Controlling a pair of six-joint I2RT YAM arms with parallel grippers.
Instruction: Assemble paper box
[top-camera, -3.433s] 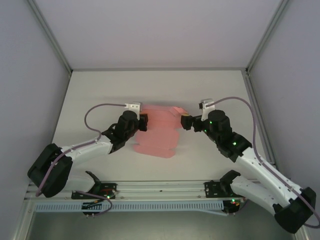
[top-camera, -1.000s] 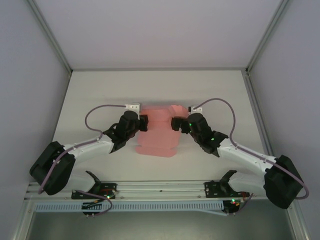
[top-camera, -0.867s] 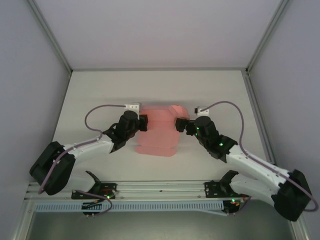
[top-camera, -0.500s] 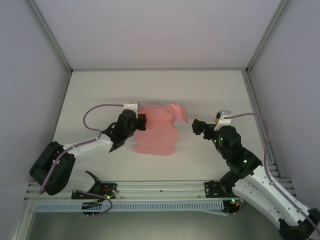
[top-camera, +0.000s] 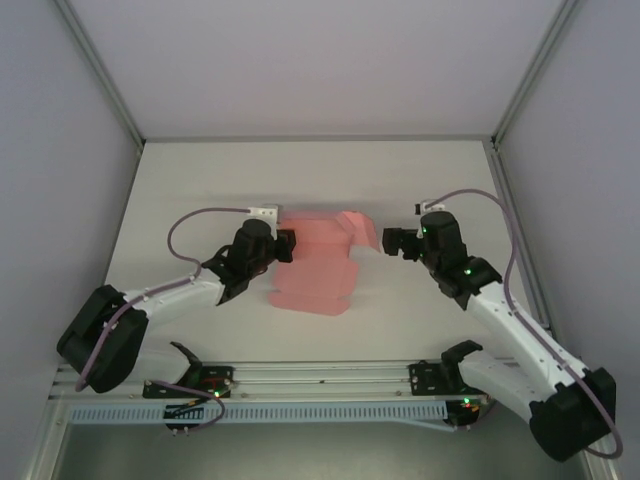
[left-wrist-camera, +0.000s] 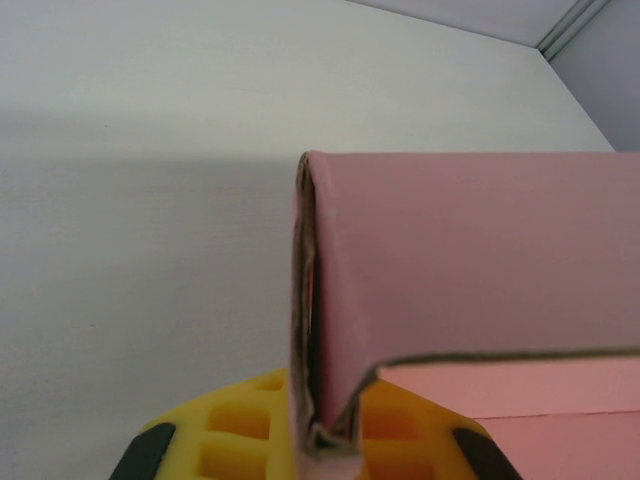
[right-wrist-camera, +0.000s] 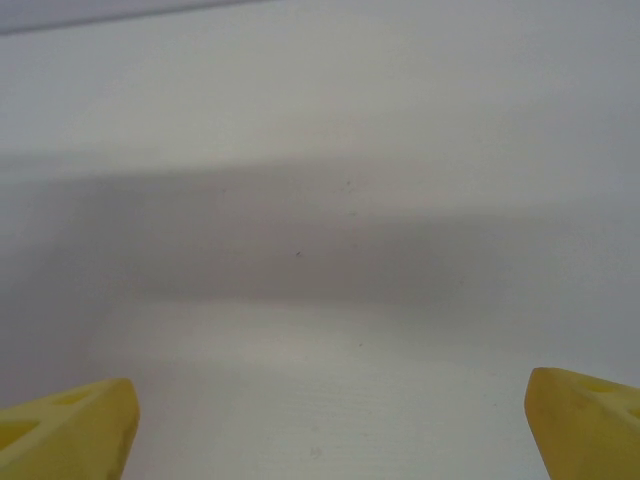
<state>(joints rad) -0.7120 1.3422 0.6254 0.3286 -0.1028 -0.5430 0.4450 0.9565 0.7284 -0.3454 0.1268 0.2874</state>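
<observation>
White table (top-camera: 200, 180) with grey walls round it. From above, the box (top-camera: 318, 268) is a pink card sheet lying mid-table. It's mostly flat, with a flap at its far right corner sticking up. The left gripper (top-camera: 285, 247) is at the sheet's left edge, clamped onto it. The right gripper (top-camera: 386, 241) sits just off that raised flap, near it but not touching as far as I can make out.

Left wrist cam: the pink card is folded over into a rounded edge and runs straight down into the yellow pads (left-wrist-camera: 235, 430), which pinch it at the bottom. Bare table off to the left.

Right wrist cam: two yellow fingertips (right-wrist-camera: 70, 425) poke in at the bottom corners, spread wide with nothing between them, just white table with a soft shadow across it.
</observation>
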